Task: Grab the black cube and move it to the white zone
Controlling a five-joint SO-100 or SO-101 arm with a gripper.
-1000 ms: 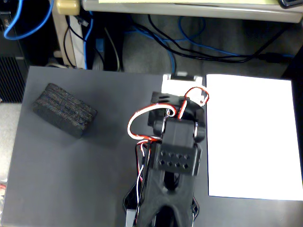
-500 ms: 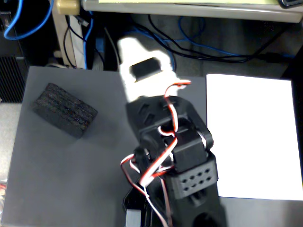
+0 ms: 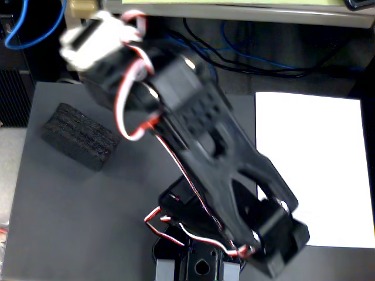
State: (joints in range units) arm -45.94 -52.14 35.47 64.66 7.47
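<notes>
Black cube left, white zone right

fixed view | overhead, looking down | close above arm and table

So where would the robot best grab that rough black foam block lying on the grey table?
Probably across the narrow width of the rough black foam block, coming down from above. It lies flat and oblong on the grey table, long axis slanting toward the lower right, with bare table along both long sides for the fingers.
</notes>
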